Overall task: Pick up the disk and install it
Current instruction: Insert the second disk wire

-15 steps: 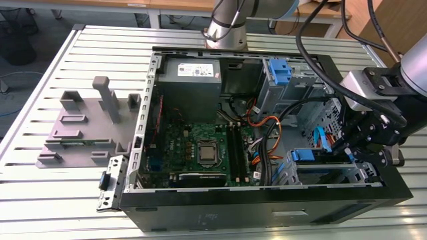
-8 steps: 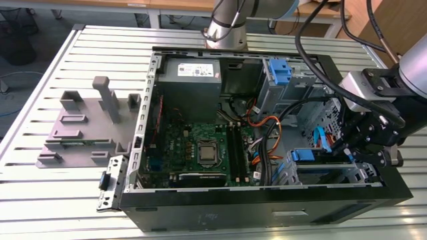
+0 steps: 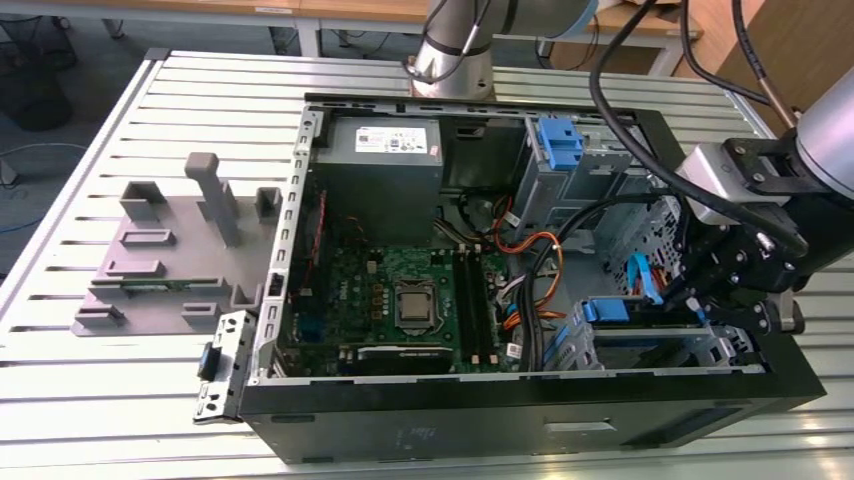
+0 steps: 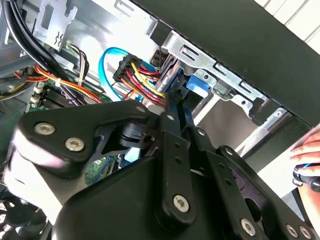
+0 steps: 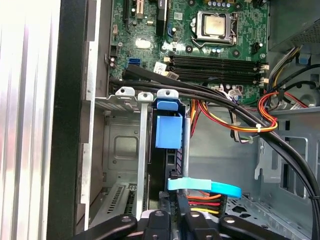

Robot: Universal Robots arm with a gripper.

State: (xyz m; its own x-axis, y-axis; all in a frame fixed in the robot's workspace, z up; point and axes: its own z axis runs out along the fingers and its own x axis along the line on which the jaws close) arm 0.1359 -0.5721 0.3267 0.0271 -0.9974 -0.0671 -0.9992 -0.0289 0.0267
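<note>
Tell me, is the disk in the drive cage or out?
In: the disk stands edgewise in the drive cage, cables plugged at its end.

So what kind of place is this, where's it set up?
Probably a robotics lab or test workshop for computer assembly. An open desktop computer case lies on a slotted aluminium table, a grey fixture block sits beside it, and the robot arm's gripper reaches into the drive bay.

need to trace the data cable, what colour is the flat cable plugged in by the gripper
Light blue; the flat cable shows best in the first wrist view.
</note>
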